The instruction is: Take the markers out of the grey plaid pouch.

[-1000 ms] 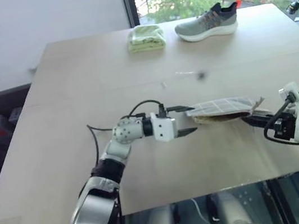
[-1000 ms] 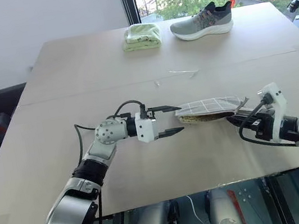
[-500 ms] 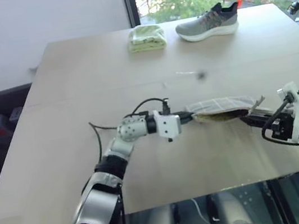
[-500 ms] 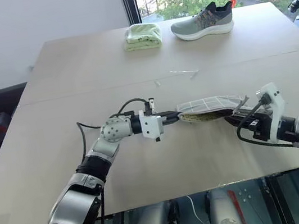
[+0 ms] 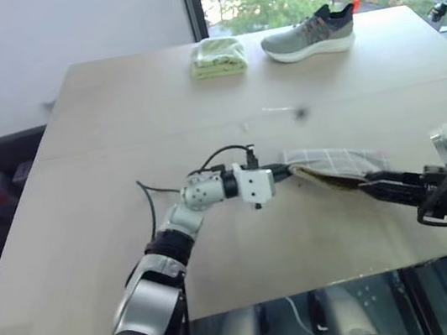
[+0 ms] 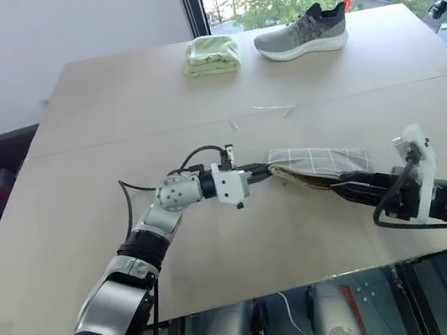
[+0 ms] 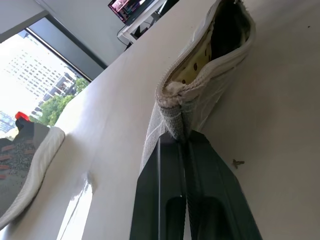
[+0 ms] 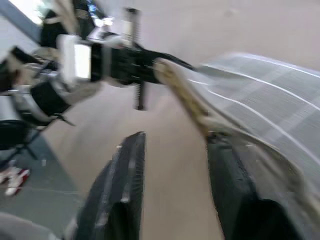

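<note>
A pale wooden tabletop (image 5: 117,142) runs back to a grey wall on the left and a window with green trees behind it, with a folded pale green cloth (image 5: 217,56) and a grey sneaker (image 5: 309,33) at its far edge. Near the front middle the left gripper (image 5: 286,172) is pinched tight on the end of the grey plaid pouch (image 5: 334,168) — its mouth gapes, showing the olive-yellow lining. On the right, the right gripper (image 5: 373,187) has its fingers apart, one against the pouch's other end.
</note>
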